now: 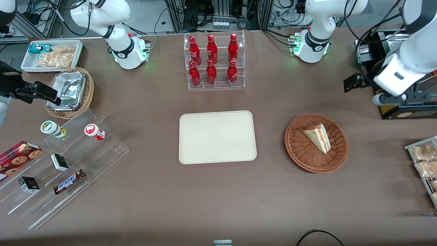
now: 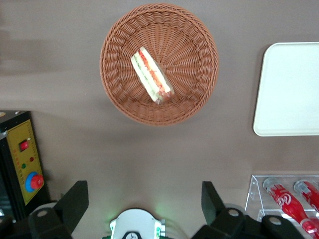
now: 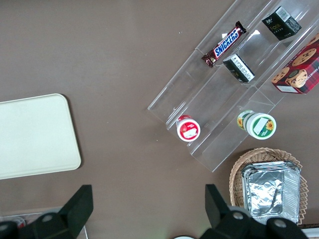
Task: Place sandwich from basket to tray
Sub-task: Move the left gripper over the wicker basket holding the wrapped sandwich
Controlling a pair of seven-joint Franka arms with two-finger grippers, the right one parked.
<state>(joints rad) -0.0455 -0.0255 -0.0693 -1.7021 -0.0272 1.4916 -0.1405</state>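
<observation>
Claw (image 2: 144, 204) spread wide, high up behind sandwich (image 1: 318, 136) in basket (image 1: 300, 153).

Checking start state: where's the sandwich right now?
The triangular white-bread sandwich lies in the round reddish-brown wicker basket, toward the working arm's end of the table, beside the bare cream rectangular tray. The gripper hovers high, jaws open.

Brown bench (image 1: 153, 205) carried: clear tiered rack (image 1: 215, 61) holding six red bottles (image 1: 211, 51); tan wicker basket (image 1: 87, 99) with foil container (image 1: 68, 89); white bin (image 1: 51, 55) of snack packets; clear stepped display (image 1: 68, 171) bearing Snickers bar (image 1: 69, 181), two capped jars (image 1: 53, 129), two small dark boxes (image 1: 59, 162), cookie box (image 1: 18, 154).
</observation>
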